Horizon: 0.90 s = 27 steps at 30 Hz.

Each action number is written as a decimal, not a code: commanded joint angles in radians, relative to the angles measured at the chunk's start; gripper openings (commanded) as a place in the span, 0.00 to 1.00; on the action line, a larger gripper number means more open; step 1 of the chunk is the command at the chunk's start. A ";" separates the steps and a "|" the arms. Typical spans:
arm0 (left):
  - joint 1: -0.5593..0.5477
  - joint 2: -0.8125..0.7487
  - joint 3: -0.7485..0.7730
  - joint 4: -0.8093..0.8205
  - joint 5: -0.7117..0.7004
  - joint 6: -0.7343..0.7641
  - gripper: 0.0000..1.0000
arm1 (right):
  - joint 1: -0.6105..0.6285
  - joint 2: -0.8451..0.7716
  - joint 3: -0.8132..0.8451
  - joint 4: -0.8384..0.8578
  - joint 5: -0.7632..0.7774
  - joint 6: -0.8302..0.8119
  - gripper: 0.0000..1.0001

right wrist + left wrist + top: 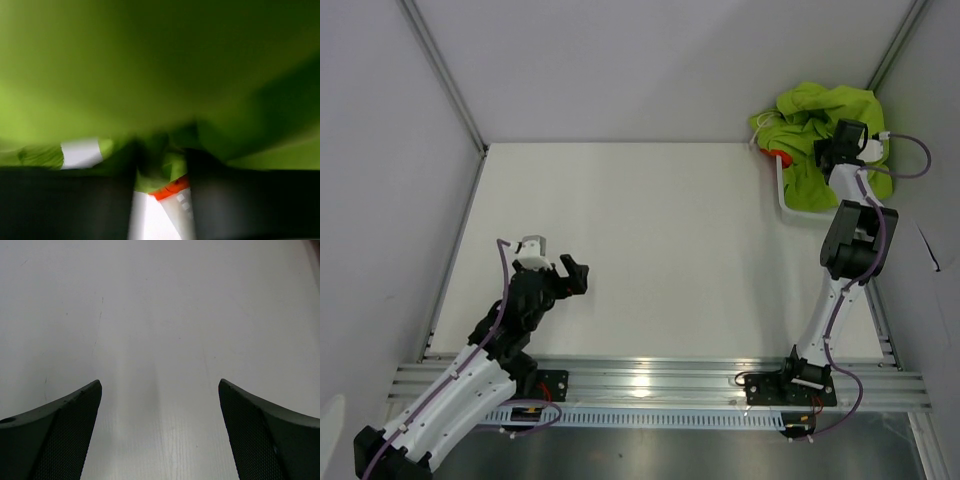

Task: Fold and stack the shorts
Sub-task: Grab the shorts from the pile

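1. Right gripper (840, 140) is sitting down in the heap at the far right corner of the table (650, 250). Its jaws are standing partway in on either side of a fold of green shorts (817, 108). The wrist view is too blurred to tell whether the fold is pinched or only lying between the fingers.
2. Green shorts are lying crumpled over the basket (782, 200), spilling across its rim and hiding most of it.
3. Orange shorts (779, 157) are peeking out as a small patch at the heap's left edge, under the green. In the right wrist view a strip of orange is showing just below the fold, with white basket beneath it.
4. Left gripper (570, 272) is hanging wide and holding nothing over bare table at the near left, well apart from the heap.
5. Risk: if the right gripper is catching only a thin edge of cloth, the green shorts may slip free on a lift.
6. Risk: with the orange shorts lying so close under the fold, the jaws may be taking both layers, so the two pairs would come up tangled together.
7. Risk: cloth draped over the rim may snag, dragging or tipping the basket.
8. Risk: the left gripper is waiting too far off to steady anything.
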 commanded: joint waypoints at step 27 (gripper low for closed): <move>0.007 -0.008 0.014 0.042 0.025 0.026 0.99 | 0.260 -0.435 0.525 -0.180 -0.861 -0.252 0.00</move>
